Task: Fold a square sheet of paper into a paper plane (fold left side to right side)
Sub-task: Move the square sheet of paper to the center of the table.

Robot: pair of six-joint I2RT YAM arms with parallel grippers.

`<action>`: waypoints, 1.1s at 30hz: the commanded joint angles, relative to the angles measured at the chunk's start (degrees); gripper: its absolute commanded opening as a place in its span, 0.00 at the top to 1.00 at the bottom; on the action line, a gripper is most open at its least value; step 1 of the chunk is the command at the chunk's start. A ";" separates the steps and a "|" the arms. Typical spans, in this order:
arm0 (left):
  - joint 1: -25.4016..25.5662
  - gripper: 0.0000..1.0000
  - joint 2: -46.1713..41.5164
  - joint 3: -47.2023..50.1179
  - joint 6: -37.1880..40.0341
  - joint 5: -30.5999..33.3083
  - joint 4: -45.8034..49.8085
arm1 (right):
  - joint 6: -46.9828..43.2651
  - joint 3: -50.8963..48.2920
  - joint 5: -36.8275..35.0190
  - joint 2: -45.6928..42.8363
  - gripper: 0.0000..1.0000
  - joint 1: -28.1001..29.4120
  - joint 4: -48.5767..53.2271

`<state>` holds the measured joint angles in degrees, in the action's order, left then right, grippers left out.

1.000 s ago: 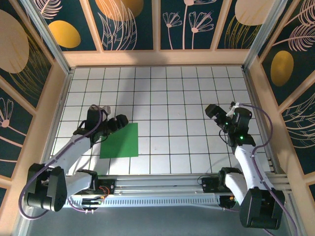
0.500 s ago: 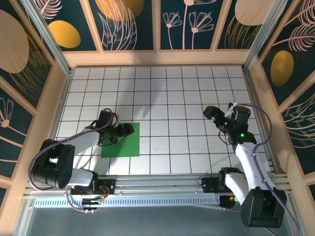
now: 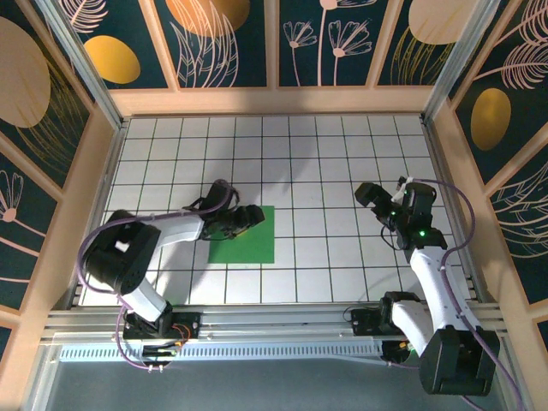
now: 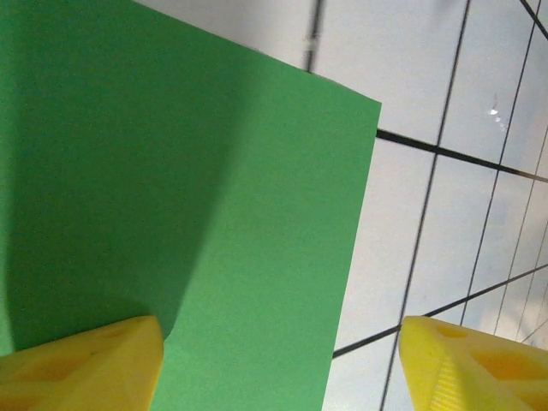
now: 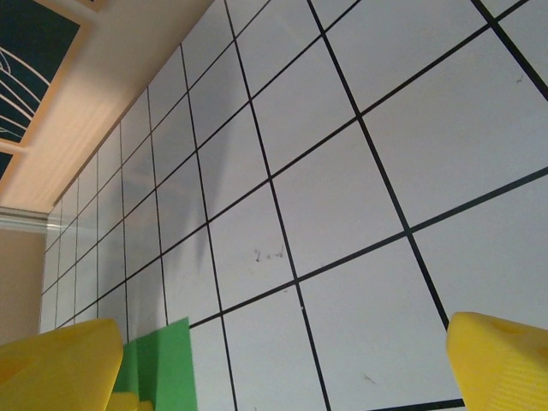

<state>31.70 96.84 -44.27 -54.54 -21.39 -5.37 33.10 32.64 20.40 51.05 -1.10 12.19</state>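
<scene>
The square sheet of paper (image 3: 253,244) is bright green and lies flat on the white grid floor, left of centre. No fold shows in it, and the paper plane is out of view. My left gripper (image 3: 247,217) sits low over the sheet's far left part, open. In the left wrist view the left gripper (image 4: 281,342) has one yellow finger (image 4: 86,364) over the sheet (image 4: 188,197) and the other finger past its right edge, above a white tile. My right gripper (image 3: 367,195) hovers open over bare tiles to the right. In the right wrist view the right gripper (image 5: 282,360) holds nothing, and a strip of the sheet (image 5: 163,368) shows at the bottom left.
Wooden walls (image 3: 274,100) ring the tiled floor (image 3: 325,163) on three sides. A metal rail (image 3: 282,321) with the arm bases runs along the near edge. The left arm (image 3: 163,229) stretches low across the floor toward the sheet.
The left arm has swung right, and the green sheet has slid about one tile to the right with it. The right arm has barely moved.
</scene>
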 commanded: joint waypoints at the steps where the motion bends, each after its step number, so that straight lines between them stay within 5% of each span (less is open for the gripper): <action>1: 3.02 0.27 7.38 -4.59 -5.29 1.70 1.39 | -1.40 2.60 -1.33 0.22 0.03 0.44 1.73; 15: 10.02 0.28 18.55 -16.72 -14.23 3.68 -1.88 | -1.72 2.78 -1.73 1.62 0.06 0.41 4.51; 24: 10.09 0.27 17.15 -18.16 -15.37 3.14 -1.75 | -3.23 4.74 -2.21 6.48 0.10 1.25 7.34; 33: 9.70 0.22 11.42 -22.35 -11.21 3.95 3.40 | -9.45 11.48 -10.63 13.89 0.09 9.69 11.74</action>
<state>41.25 111.98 -64.60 -64.10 -17.91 -8.27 27.44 40.62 14.57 62.74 5.96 21.08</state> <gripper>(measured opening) 0.780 0.911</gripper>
